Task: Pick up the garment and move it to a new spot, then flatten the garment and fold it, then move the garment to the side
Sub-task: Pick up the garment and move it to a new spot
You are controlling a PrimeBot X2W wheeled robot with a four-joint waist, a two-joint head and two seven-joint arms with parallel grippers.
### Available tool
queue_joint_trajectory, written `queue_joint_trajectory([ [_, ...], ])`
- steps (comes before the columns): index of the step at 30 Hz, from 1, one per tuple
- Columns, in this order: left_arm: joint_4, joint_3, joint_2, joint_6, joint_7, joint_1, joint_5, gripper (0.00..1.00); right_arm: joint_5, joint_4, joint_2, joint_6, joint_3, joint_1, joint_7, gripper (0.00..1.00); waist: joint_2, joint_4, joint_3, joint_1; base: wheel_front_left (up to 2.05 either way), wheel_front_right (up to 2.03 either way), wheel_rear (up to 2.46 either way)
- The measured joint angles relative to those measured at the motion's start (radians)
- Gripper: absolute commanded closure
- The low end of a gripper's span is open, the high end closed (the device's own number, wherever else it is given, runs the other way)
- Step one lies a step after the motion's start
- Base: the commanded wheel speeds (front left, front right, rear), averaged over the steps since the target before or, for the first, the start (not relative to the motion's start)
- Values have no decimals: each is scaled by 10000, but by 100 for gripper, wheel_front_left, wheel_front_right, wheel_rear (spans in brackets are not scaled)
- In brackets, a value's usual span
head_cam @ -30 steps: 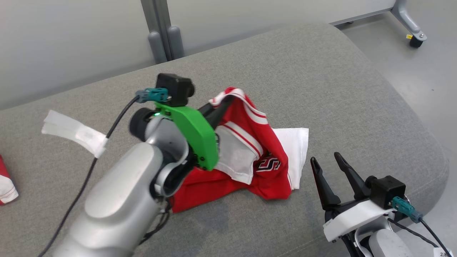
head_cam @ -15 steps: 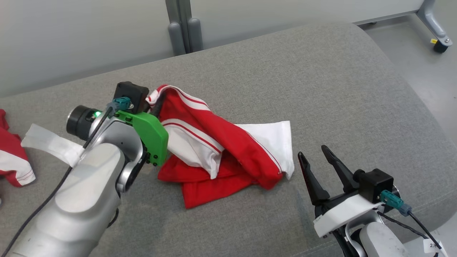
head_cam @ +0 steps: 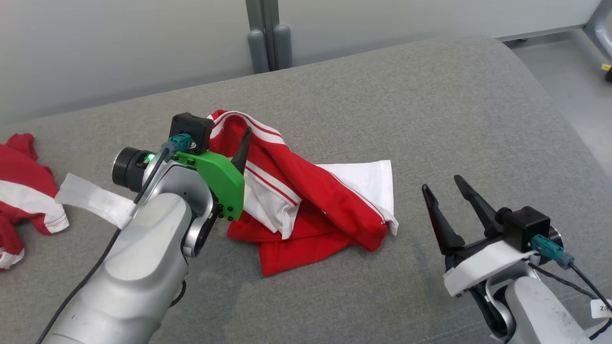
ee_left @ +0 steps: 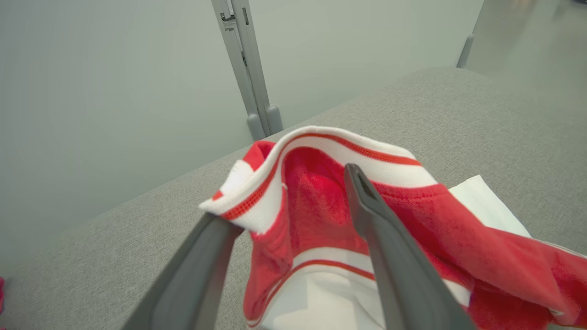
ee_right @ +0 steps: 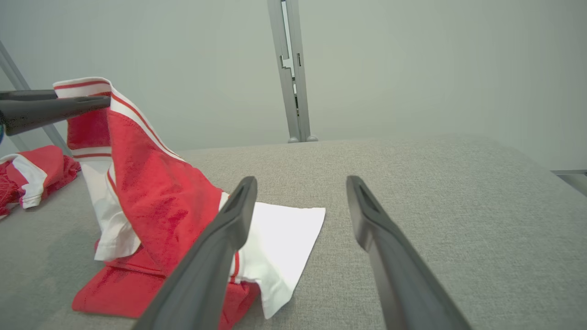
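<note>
Head view puts the garment (head_cam: 311, 200) in a rumpled heap near the middle of the grey cushion (head_cam: 430, 95). We judge this to be its new spot, with flattening not yet begun. Our left gripper (head_cam: 232, 136) stands at the heap's far-left peak, fingers parted rather than pinched, which we read as a release and not a hold. The right gripper (head_cam: 441, 183) hovers well apart to the right, also spread and empty, likely placed to take the white edge nearest it. A second red garment (head_cam: 24, 191) lies at the cushion's left edge, apart from ours. Left wrist view explains why the peak stands up: the ribbed band (ee_left: 330, 151), white with red stripes, is draped over the tip of one of the fingers (ee_left: 197, 270). The other finger sits inside the opening, so the cloth hangs on the gripper without being clamped. The red knit looks soft and slightly fuzzy, the band thicker and stretchier. Right wrist view shows the same tent from the side, red fabric sloping down to a smooth white panel (ee_right: 279, 233) lying flat on the coarse woven upholstery. Between our right fingers there is nothing but cushion. We think the limp, layered cloth will need both grippers pulling opposite edges to spread.
</note>
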Motion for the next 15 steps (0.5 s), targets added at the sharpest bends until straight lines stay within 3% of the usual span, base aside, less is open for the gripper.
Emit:
queue_joint_trajectory([
  [7,-522,405,-627,90,-606,158,-203,0,-405,1172,-911,0,2,-891,721,0,0,620,-34,0,0,0,0],
  [12,-589,198,-631,94,-593,631,-163,0,-439,1791,-1206,2,-77,-1625,1315,0,0,1186,0,0,0,0,0],
  [15,-474,-288,-328,92,-282,581,224,0,-288,1996,-1191,2,-58,-1990,1457,0,0,1569,49,0,0,0,0],
])
